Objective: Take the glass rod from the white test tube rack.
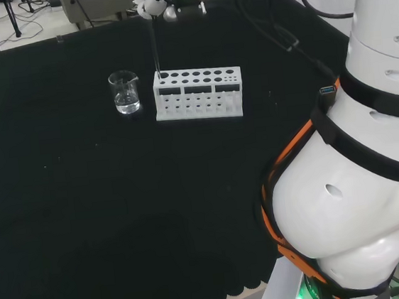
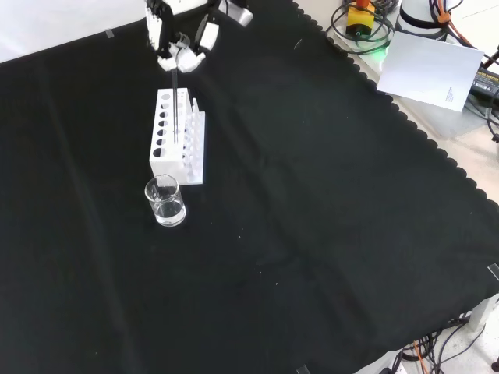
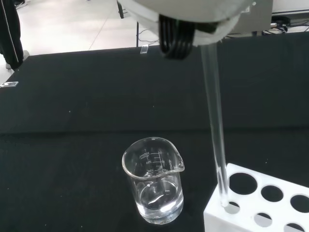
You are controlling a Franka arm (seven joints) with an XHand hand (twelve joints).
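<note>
On the black worktop [image 2: 312,234] the white test tube rack [image 1: 197,92] has a beaker [image 1: 124,92] at its 9 o'clock in the head view. The hand [image 2: 181,56] pinches the glass rod [image 3: 215,130] upright, tip just above a corner hole.

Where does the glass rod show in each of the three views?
Head view: glass rod upright at the white rack's left end, top in the hand.
Front view: it hangs over the rack's near end, below the hand.
Wrist view: tilted, tip just above a corner hole.
Shared landmark: the beaker beside the rack.
</note>
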